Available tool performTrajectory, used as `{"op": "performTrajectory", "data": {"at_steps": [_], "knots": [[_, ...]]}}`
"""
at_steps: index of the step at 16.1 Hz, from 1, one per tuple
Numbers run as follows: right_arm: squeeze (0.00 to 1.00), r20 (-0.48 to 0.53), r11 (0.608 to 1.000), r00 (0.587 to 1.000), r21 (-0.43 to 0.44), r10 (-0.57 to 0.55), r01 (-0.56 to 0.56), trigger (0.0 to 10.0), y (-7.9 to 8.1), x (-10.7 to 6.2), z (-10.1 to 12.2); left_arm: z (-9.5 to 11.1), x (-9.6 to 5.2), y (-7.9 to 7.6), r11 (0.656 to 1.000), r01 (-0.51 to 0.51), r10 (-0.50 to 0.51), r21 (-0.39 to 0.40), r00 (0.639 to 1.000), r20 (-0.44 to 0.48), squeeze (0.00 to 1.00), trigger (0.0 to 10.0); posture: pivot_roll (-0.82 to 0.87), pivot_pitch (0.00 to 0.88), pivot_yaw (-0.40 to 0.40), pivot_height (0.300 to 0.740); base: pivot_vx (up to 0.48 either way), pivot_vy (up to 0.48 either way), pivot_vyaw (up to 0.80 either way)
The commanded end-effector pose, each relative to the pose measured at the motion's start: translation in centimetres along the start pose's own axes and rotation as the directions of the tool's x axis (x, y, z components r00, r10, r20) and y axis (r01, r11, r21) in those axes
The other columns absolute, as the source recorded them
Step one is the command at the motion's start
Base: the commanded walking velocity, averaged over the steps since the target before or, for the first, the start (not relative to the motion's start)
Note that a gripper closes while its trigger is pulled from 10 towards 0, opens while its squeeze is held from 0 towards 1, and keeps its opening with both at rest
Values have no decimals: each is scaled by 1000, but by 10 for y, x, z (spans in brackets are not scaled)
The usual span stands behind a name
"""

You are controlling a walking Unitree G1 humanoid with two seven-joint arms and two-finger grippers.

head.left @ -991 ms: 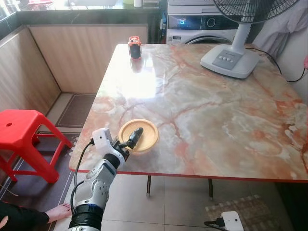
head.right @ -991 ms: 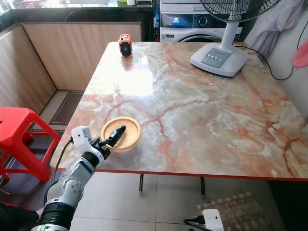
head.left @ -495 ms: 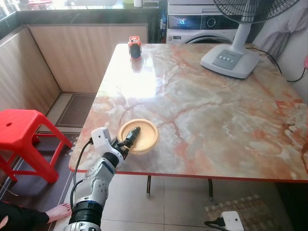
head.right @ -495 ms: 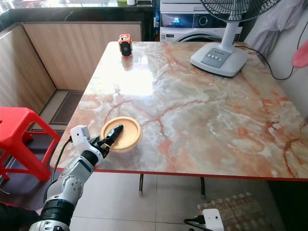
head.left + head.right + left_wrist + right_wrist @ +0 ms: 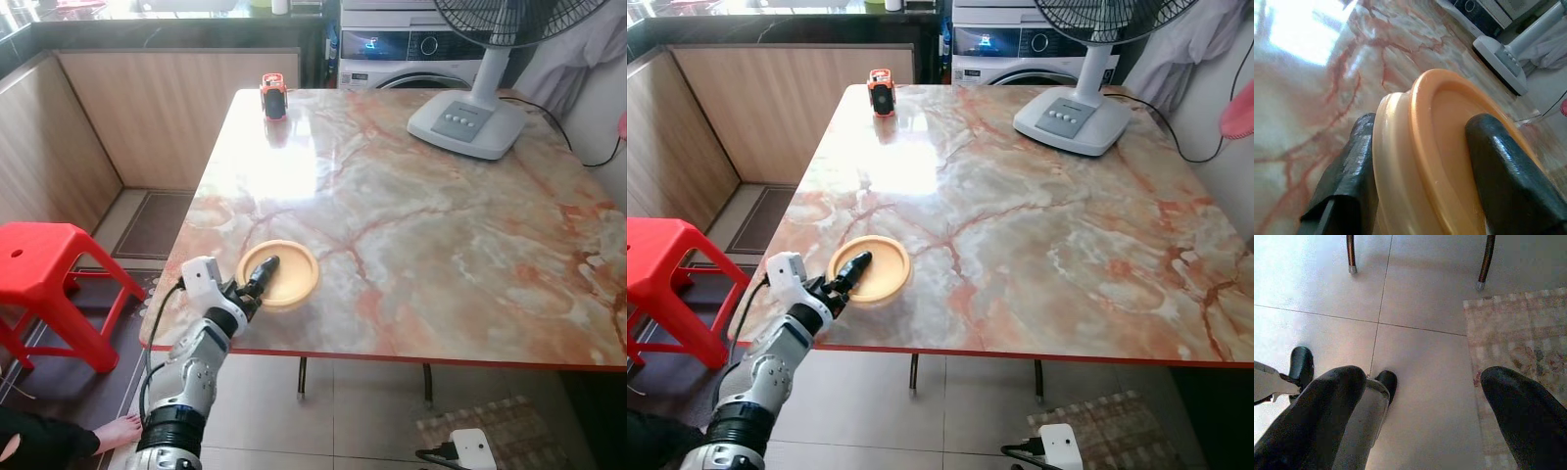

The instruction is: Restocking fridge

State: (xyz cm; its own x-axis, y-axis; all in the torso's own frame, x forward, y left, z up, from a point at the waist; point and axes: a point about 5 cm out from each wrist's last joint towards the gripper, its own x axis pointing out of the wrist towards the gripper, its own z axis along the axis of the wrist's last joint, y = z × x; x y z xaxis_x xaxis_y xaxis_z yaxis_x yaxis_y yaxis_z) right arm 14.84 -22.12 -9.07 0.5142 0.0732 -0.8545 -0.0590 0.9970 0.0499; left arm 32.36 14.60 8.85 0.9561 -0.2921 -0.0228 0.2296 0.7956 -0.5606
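At the near left corner of the table: the scene set out by parts.

Table: a marble-patterned top (image 5: 421, 225) with a red edge, seen from above and in front.

Dish: a shallow round yellow-orange dish (image 5: 284, 274) near the table's front left edge.

Left gripper: the left gripper (image 5: 260, 278) reaches in from below the table edge. In the left wrist view one black finger (image 5: 1508, 181) lies inside the dish and the other against its outer wall, so the rim (image 5: 1415, 156) is pinched between them; the jaws are closed down to the thickness of that rim.

Change: compared with a second ago, the dish and the fingers sit a little nearer the left front corner. The dish has been drawn slightly to the left, though whether it has lifted a hair off the marble cannot be told.

Meaning for the task: the grip looks secured, and the step in hand is probably taking the dish from the table to the fridge. The thin rim hold could slip whenever the dish hangs free.

Right gripper: the right gripper (image 5: 1420, 416) hangs idle over the tiled floor (image 5: 1415, 308), its fingers well apart and empty.

Other items: a small orange object (image 5: 273, 96) at the far left, a fan base (image 5: 468, 122) at the far right, a red stool (image 5: 44, 264) beside the table.
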Motion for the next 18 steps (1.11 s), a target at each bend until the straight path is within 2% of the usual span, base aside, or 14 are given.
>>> {"op": "performTrajectory", "data": {"at_steps": [1,5,9,13,14,18], "knots": [[0,-7,1000,1000,-10,1,-1,10000,-1,0,0,-3,-1,7,999,-22,23,35,999,-36,0,0,-36,44,-26,740,0,0,0],[0,-3,1000,1000,-7,-6,6,10000,-1,0,1,-1,-1,6,999,-22,22,36,1000,-7,0,0,-41,40,-25,740,0,0,0],[0,-1,1000,1000,-11,-11,11,10000,-2,0,1,12,3,-1,999,6,-8,35,999,46,0,0,-36,36,-27,740,0,0,0],[0,0,1000,1000,-9,-18,18,10000,-3,0,1,28,7,-16,998,66,-67,16,991,119,0,0,-44,27,-24,740,0,0,0],[0,0,1000,1000,-8,-20,20,10000,-3,0,1,35,8,-26,995,97,-97,11,984,150,0,0,-43,22,-24,740,0,0,0],[0,0,999,1000,-10,-31,31,10000,-4,-1,-1,52,0,-52,977,192,-163,-92,952,259,0,0,-47,0,-17,740,0,0,0]]}}
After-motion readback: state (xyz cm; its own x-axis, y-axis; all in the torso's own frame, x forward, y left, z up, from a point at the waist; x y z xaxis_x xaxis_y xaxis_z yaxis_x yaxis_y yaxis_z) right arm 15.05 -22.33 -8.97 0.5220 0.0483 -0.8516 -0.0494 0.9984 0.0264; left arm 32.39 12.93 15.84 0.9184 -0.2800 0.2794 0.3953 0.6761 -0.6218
